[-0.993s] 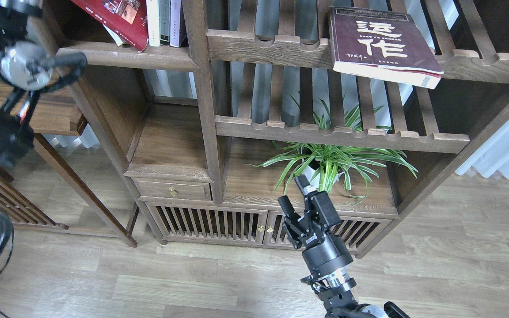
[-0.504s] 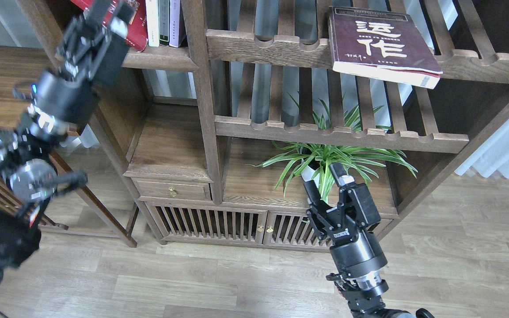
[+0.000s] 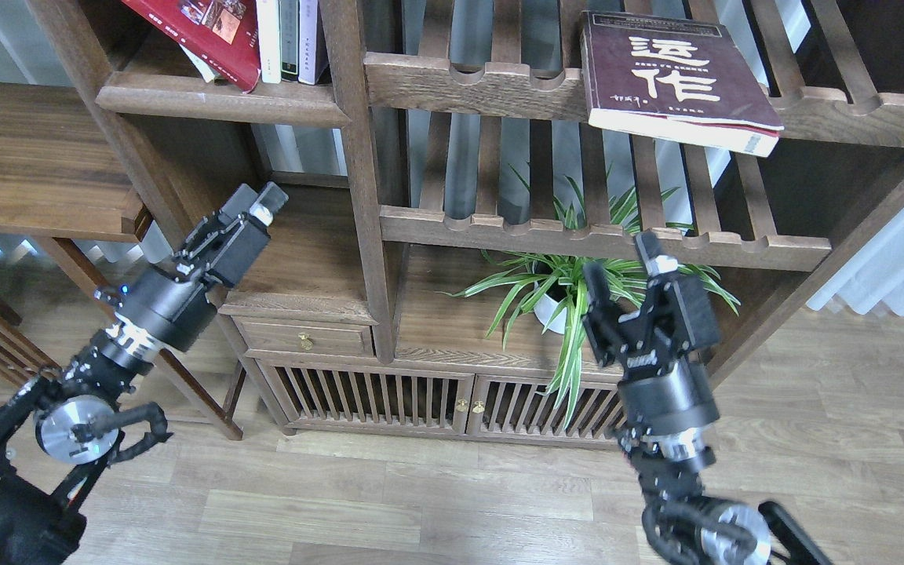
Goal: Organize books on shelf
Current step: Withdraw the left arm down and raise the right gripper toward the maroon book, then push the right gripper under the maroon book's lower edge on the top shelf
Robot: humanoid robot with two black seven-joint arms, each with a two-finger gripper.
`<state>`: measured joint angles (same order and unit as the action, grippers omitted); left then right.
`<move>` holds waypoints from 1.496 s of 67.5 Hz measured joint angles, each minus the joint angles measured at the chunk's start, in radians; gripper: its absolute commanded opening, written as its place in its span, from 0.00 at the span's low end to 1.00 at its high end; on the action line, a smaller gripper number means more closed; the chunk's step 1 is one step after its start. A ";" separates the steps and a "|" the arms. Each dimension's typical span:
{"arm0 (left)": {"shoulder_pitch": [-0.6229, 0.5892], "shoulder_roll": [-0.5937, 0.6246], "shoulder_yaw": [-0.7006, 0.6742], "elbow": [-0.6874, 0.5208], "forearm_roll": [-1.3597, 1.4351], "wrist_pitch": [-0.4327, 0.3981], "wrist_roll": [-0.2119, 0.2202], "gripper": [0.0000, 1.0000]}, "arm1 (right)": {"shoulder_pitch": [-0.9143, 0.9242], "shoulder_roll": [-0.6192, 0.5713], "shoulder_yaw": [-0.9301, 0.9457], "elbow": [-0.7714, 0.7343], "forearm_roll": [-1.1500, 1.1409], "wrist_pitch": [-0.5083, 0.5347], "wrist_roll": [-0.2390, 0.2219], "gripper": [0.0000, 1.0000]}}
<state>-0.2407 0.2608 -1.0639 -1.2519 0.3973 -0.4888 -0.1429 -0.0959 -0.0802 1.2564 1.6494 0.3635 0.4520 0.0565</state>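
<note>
Head view: a dark-brown wooden bookcase stands on pale plank flooring. Its solid shelf (image 3: pixel 185 98) at upper left carries a leaning red book (image 3: pixel 205 35) beside thin upright books (image 3: pixel 289 39). A maroon book (image 3: pixel 676 78) lies on the slatted rack (image 3: pixel 499 82). A spider plant (image 3: pixel 577 286) fills the lower bay. Right gripper (image 3: pixel 626 263) gapes empty before it; left gripper (image 3: pixel 260 205) is empty too, but how far open I cannot tell.

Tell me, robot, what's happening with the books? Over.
Right gripper open, empty. Left gripper empty. Maroon book flat on slatted rack. Plant beside right gripper.
</note>
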 measured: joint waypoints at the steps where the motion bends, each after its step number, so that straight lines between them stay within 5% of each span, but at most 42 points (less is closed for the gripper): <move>1: 0.006 0.000 0.003 0.002 0.000 0.000 0.000 0.88 | 0.005 -0.001 0.003 0.000 0.000 -0.007 0.000 0.94; 17: 0.122 -0.025 0.010 0.021 -0.009 0.000 -0.008 0.98 | 0.036 -0.001 0.021 0.001 0.001 -0.088 0.000 0.94; 47: 0.122 -0.088 -0.035 0.002 -0.032 0.000 -0.006 0.99 | 0.151 -0.010 0.092 0.001 0.025 -0.287 -0.001 0.94; 67: 0.051 -0.199 -0.052 -0.017 -0.032 0.000 0.114 0.98 | 0.169 -0.013 0.119 0.007 0.038 -0.309 0.000 0.94; 86: 0.041 -0.219 -0.054 -0.035 -0.032 0.000 0.123 0.96 | 0.202 -0.012 0.119 0.007 0.038 -0.355 0.000 0.94; 101: 0.035 -0.226 -0.054 -0.038 -0.031 0.000 0.123 0.96 | 0.264 -0.012 0.119 0.004 0.040 -0.505 -0.001 0.95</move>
<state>-0.2053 0.0344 -1.1183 -1.2899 0.3661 -0.4887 -0.0198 0.1686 -0.0923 1.3757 1.6533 0.4038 -0.0534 0.0554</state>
